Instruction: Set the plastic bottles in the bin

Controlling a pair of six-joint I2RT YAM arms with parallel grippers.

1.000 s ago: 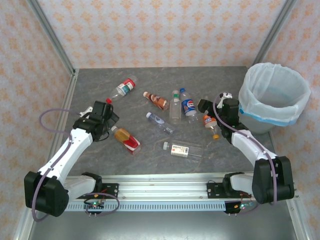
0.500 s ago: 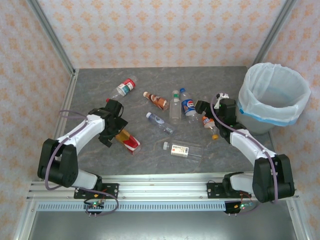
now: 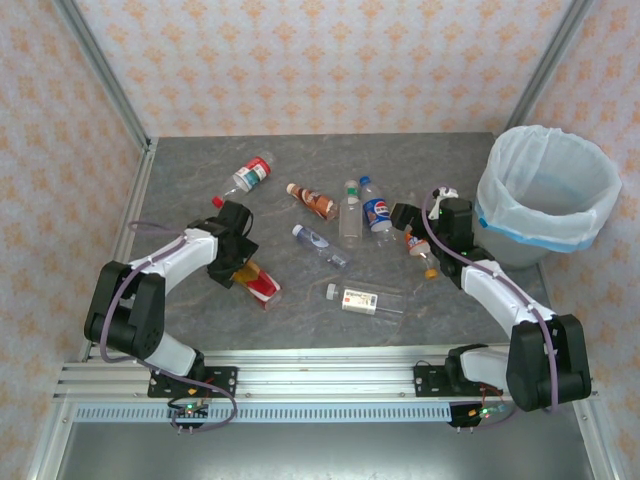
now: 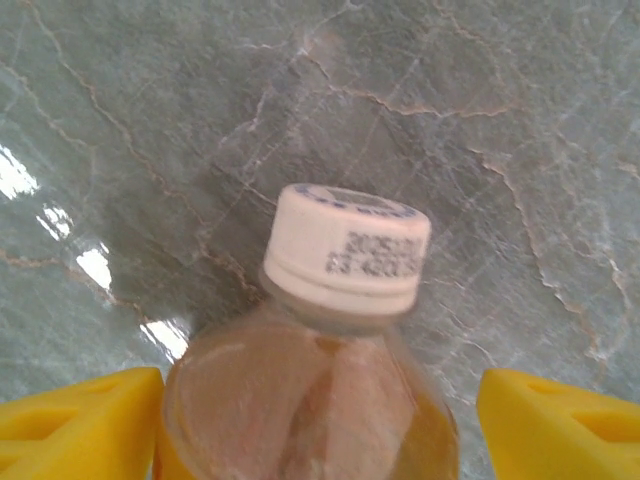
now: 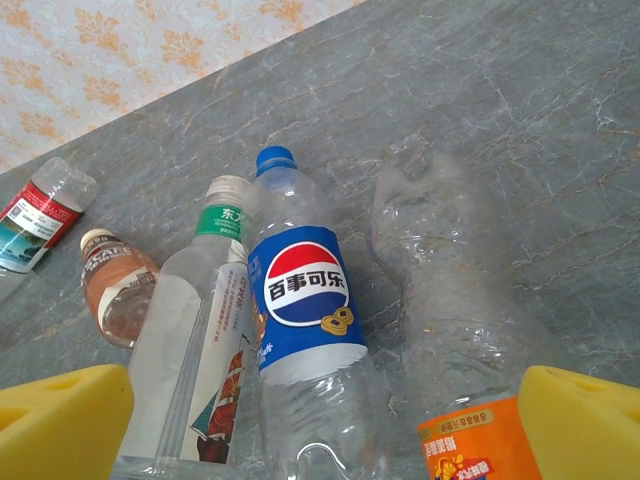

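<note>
Plastic bottles [image 3: 365,300]: you have eight, all lying scattered on the desk [image 3: 430,160].
Bin [image 3: 497,195]: upright at the desk's right edge, white liner in place, bottles to its left.
Left jaws: apart, astride the white-capped amber bottle [image 4: 340,260], not clamped on it.
Right jaws: wide apart, well above the desk near the orange-labelled bottle [image 5: 455,340], with the blue-labelled bottle [image 5: 305,320] just beside it.
</note>
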